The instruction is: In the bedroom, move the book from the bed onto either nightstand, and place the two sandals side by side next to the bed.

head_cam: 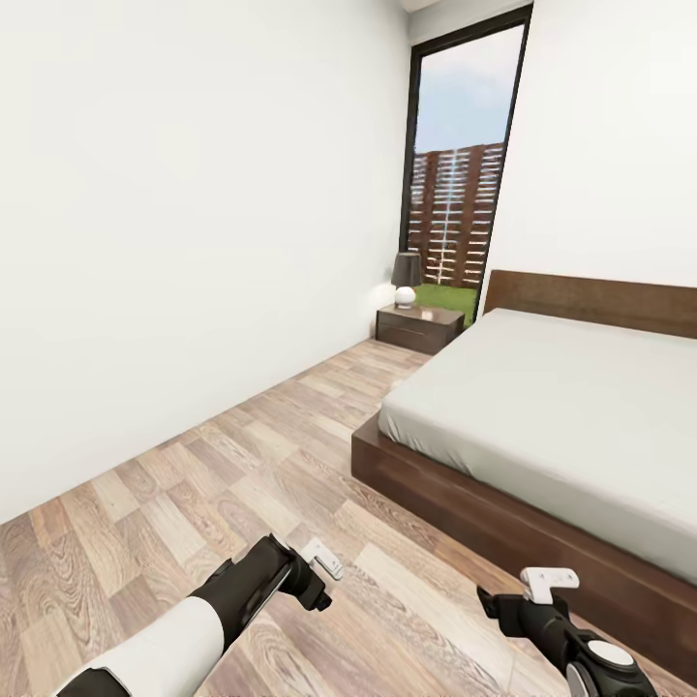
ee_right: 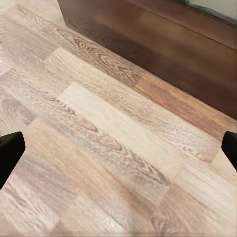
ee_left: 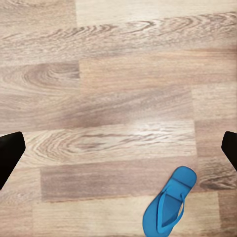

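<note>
One bright blue sandal [ee_left: 170, 202] lies flat on the wood-plank floor, below my left gripper [ee_left: 118, 150] and off to one side of it. That gripper is open, its dark fingertips [ee_left: 10, 153] spread wide with nothing between them. My right gripper [ee_right: 118, 150] is also open and empty, hanging over the floor close to the bed's dark wooden side [ee_right: 163, 44]. The bed [head_cam: 571, 416], with its grey mattress, fills the right of the head view. A nightstand [head_cam: 418, 327] stands beside its headboard. Both grippers sit low in the head view, left [head_cam: 322, 561] and right [head_cam: 549, 582]. The book is out of view.
A dark-shaded lamp [head_cam: 407, 278] stands on the nightstand, in front of a tall black-framed window [head_cam: 460, 165]. A white wall [head_cam: 174, 223] runs along the left. A wide strip of plank floor [head_cam: 261, 455] lies between wall and bed.
</note>
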`<state>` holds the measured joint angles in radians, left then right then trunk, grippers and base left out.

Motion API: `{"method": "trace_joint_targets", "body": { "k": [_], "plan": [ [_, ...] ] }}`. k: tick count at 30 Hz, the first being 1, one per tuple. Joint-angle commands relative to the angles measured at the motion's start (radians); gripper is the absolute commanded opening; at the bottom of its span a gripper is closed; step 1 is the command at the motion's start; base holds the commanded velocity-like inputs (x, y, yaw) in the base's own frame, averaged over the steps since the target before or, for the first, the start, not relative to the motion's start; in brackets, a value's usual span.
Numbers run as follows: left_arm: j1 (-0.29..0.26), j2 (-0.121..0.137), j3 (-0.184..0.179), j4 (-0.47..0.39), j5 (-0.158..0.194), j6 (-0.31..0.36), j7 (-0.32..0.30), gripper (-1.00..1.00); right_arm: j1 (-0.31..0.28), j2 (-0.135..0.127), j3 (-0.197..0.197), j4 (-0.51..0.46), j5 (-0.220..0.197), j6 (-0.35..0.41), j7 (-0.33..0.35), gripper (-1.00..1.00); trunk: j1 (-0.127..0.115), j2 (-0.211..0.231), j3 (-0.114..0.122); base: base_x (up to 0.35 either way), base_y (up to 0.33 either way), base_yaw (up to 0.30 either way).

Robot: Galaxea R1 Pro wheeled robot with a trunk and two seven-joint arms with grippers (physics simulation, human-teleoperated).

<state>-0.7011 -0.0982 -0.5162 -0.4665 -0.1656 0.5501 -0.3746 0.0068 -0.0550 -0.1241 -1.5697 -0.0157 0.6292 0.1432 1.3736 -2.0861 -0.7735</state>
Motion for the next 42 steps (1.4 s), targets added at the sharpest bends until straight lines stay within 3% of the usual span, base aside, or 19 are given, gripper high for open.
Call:
{"method": "trace_joint_targets", "body": {
  "k": [1,11,16,20,21,25,26,30,31,35,42],
  "plan": [
    [-0.001,0.000,-0.001,-0.001,-0.011,0.002,-0.007,1.00,0.000,0.001,-0.001,-0.005,-0.002,0.009,0.010,1.00,0.004,-0.008,-0.004,0.000,0.000,0.000],
    [0.000,0.000,-0.001,-0.002,-0.011,0.002,-0.008,1.00,-0.012,0.010,0.002,-0.014,-0.006,0.056,0.083,1.00,0.042,-0.078,-0.035,0.000,0.000,0.000],
    [0.000,0.000,-0.001,-0.002,-0.011,0.002,-0.008,1.00,-0.051,0.012,0.000,-0.016,-0.010,0.187,0.143,1.00,0.061,-0.113,-0.051,0.000,0.000,0.000],
    [0.000,0.000,-0.001,-0.002,-0.011,0.002,-0.007,1.00,-0.081,0.011,-0.011,-0.016,-0.029,0.317,0.252,1.00,0.077,-0.141,-0.064,0.000,0.000,0.000],
    [0.000,0.000,-0.001,-0.002,-0.011,0.002,-0.007,1.00,-0.081,0.011,-0.011,-0.016,-0.029,0.317,0.252,1.00,0.081,-0.148,-0.067,0.000,0.000,0.000],
    [0.000,0.000,-0.001,-0.002,-0.012,0.001,-0.007,1.00,-0.095,0.004,-0.056,-0.016,-0.056,0.389,0.406,1.00,0.096,-0.176,-0.079,0.000,0.000,0.000],
    [0.000,0.000,-0.001,-0.002,-0.012,0.001,-0.007,1.00,-0.095,0.004,-0.056,-0.016,-0.056,0.389,0.406,1.00,0.100,-0.183,-0.082,0.000,0.000,0.000],
    [0.000,-0.001,-0.001,-0.002,-0.012,0.001,-0.006,1.00,-0.100,0.000,-0.101,-0.016,-0.069,0.418,0.557,1.00,0.115,-0.211,-0.095,0.000,0.000,0.000],
    [0.000,-0.001,-0.001,-0.002,-0.012,0.001,-0.006,1.00,-0.100,0.000,-0.101,-0.016,-0.069,0.418,0.557,1.00,0.119,-0.218,-0.098,0.000,0.000,0.000],
    [0.000,-0.001,-0.001,-0.002,-0.012,0.000,-0.004,1.00,-0.102,-0.002,-0.119,-0.016,-0.074,0.418,0.664,1.00,0.134,-0.246,-0.111,0.000,0.000,0.000],
    [0.000,-0.001,-0.002,-0.003,-0.012,-0.001,-0.001,1.00,-0.103,-0.013,-0.125,-0.016,-0.077,0.418,0.726,1.00,0.161,-0.295,-0.133,0.000,0.000,0.000]
  ]
}}
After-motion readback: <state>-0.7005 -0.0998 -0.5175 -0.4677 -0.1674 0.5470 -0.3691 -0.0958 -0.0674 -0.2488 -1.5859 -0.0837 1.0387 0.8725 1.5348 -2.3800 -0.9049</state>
